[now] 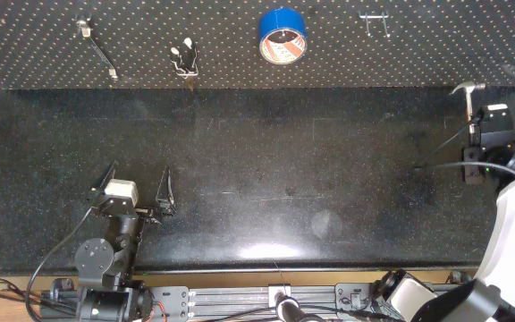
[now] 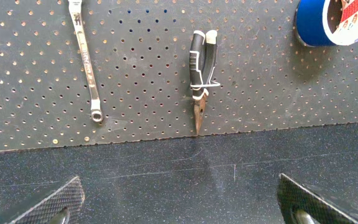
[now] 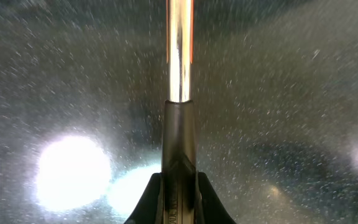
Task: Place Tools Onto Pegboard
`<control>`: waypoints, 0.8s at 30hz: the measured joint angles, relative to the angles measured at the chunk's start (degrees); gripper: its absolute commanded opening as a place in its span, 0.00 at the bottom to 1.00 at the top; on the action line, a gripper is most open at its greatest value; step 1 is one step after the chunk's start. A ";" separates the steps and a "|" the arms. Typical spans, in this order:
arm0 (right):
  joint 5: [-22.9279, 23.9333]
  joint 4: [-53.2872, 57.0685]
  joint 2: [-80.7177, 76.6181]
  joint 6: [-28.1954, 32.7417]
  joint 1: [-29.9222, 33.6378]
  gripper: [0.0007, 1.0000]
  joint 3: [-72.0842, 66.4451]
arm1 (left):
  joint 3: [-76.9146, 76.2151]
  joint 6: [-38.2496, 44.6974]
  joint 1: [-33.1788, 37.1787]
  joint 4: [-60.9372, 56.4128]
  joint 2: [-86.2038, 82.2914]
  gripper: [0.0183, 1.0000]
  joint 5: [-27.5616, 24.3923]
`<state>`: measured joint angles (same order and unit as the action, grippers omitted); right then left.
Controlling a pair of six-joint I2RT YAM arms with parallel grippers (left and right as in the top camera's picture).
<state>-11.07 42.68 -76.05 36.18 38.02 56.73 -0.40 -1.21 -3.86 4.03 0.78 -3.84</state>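
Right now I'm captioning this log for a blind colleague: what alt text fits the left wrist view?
A black pegboard holds three hung tools: a wrench, black-handled pliers nose-down on a wire hook, and a blue tape roll. The open left gripper faces it across the dark worktop.

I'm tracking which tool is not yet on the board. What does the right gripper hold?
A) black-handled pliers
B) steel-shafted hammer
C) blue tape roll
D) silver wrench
B: the right gripper is shut on the black-gripped, steel-shafted hammer, while the silver wrench, black-and-grey-handled pliers and blue tape roll hang on the black pegboard.
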 measured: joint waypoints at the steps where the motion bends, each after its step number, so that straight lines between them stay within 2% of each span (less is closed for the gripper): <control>1: -0.63 -0.26 1.22 -0.33 -0.02 0.07 0.00 | 0.00 0.00 0.00 0.00 0.00 1.00 0.00; 5: -2.25 -2.47 4.55 -2.12 -0.90 0.07 -0.02 | 0.00 0.00 0.00 0.00 0.00 1.00 0.00; 9: -3.13 -3.96 5.88 -5.64 -4.59 0.08 -0.04 | 0.00 0.00 0.00 0.00 0.00 1.00 -0.02; 16: -3.96 -6.95 7.08 -14.21 -10.84 0.07 -0.04 | 0.00 0.00 0.00 0.00 0.00 1.00 -0.02; 24: -4.09 -7.17 10.45 -19.02 -13.53 0.07 0.52 | 0.00 0.00 0.00 0.00 0.00 1.00 -0.02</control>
<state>-15.16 35.51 -65.60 17.17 24.49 57.25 -0.40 -1.21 -3.86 4.03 0.78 -3.86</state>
